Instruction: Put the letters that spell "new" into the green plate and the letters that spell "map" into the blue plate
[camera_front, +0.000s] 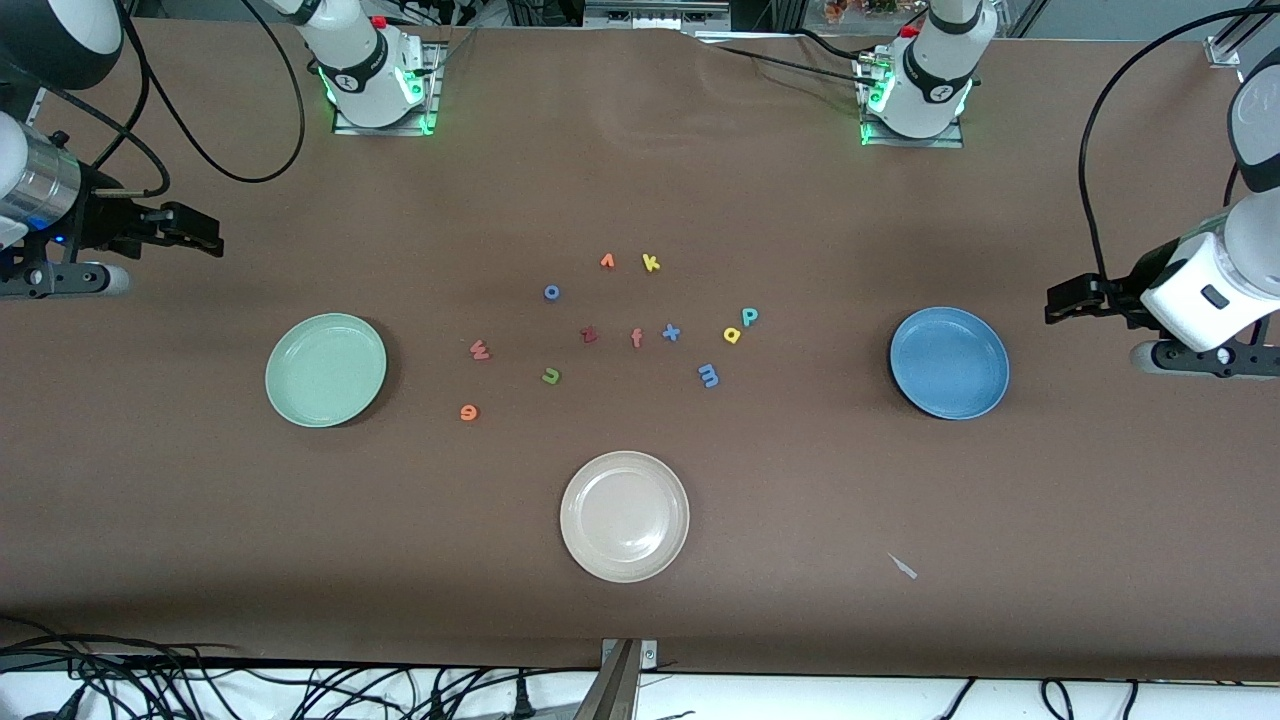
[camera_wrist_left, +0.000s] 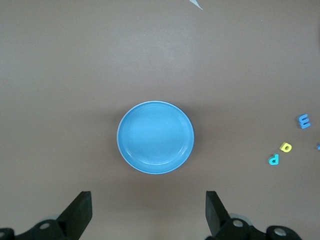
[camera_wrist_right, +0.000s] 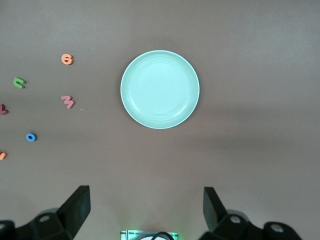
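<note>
The green plate (camera_front: 326, 369) (camera_wrist_right: 160, 89) lies empty toward the right arm's end, the blue plate (camera_front: 949, 362) (camera_wrist_left: 155, 137) empty toward the left arm's end. Between them on the table lie the pinkish w (camera_front: 480, 349) (camera_wrist_right: 68, 101), green n (camera_front: 551, 376) (camera_wrist_right: 19, 82), orange e (camera_front: 469, 412) (camera_wrist_right: 67, 59), blue m (camera_front: 708, 375) (camera_wrist_left: 303, 121), yellow a (camera_front: 732, 335) (camera_wrist_left: 286, 147) and teal p (camera_front: 749, 316) (camera_wrist_left: 273, 159). My left gripper (camera_front: 1055, 303) (camera_wrist_left: 148, 210) hangs open and empty over the table beside the blue plate. My right gripper (camera_front: 212, 240) (camera_wrist_right: 146, 207) hangs open and empty beside the green plate.
A cream-white plate (camera_front: 624, 515) sits nearer the front camera than the letters. Other letters lie among them: blue o (camera_front: 551, 292), dark red z (camera_front: 589, 334), salmon f (camera_front: 636, 338), blue x (camera_front: 671, 332), yellow k (camera_front: 651, 262), an orange one (camera_front: 607, 261). A white scrap (camera_front: 903, 566) lies nearby.
</note>
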